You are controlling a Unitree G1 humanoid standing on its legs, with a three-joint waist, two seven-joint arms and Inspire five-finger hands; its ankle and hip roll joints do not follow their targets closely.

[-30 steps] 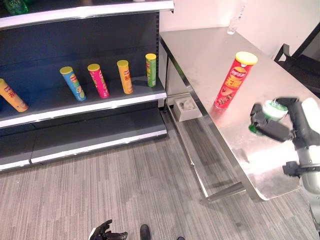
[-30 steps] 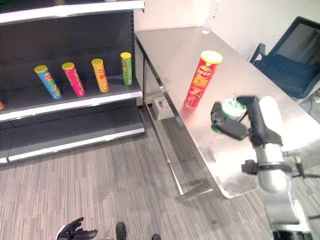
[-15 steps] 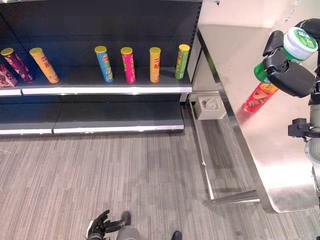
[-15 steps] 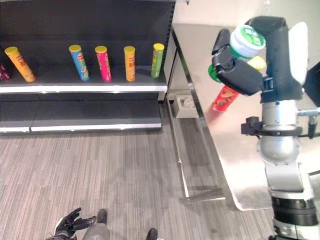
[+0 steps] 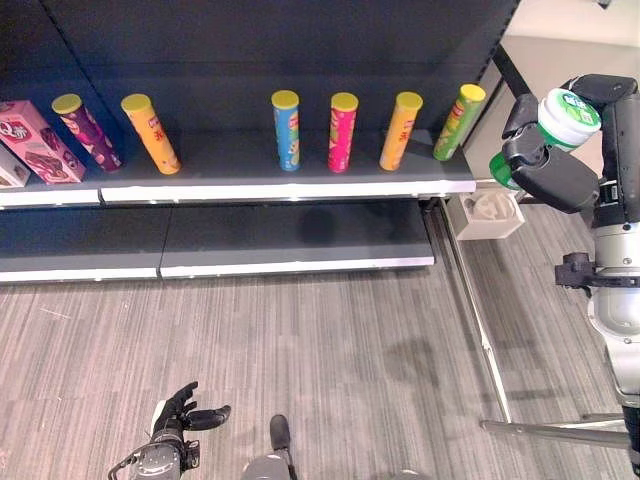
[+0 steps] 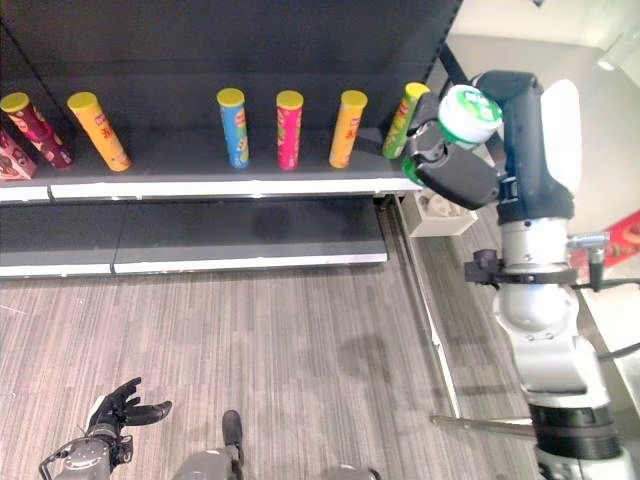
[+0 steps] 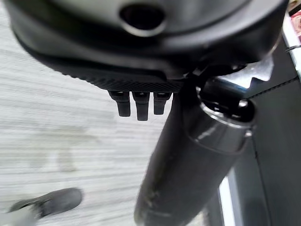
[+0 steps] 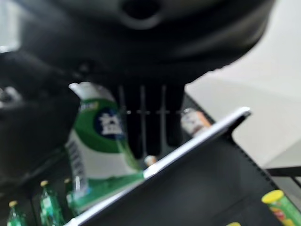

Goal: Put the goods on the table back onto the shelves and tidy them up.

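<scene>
My right hand (image 5: 548,172) is shut on a green-and-white tube with a white lid (image 5: 567,112), held tilted in the air just right of the shelf's right end. The same tube (image 8: 99,149) shows close up in the right wrist view, with the thumb across it. On the middle shelf (image 5: 300,190) stand a blue tube (image 5: 287,130), a pink tube (image 5: 342,131), an orange tube (image 5: 400,131) and a green tube (image 5: 457,108). A red tube (image 6: 622,236) stays on the steel table (image 5: 560,58). My left hand (image 5: 176,413) hangs low over the floor, fingers (image 7: 137,102) relaxed and holding nothing.
Further left on the shelf lean a purple tube (image 5: 82,130), another orange tube (image 5: 150,132) and a pink box (image 5: 36,140). The lower shelf (image 5: 290,240) is bare. A white box (image 5: 490,210) sits by the table leg, and a table foot bar (image 5: 560,430) crosses the floor.
The whole view has swung left toward the shelf. My right hand has raised the green-and-white tube off the table and now holds it beside the shelf's right end.
</scene>
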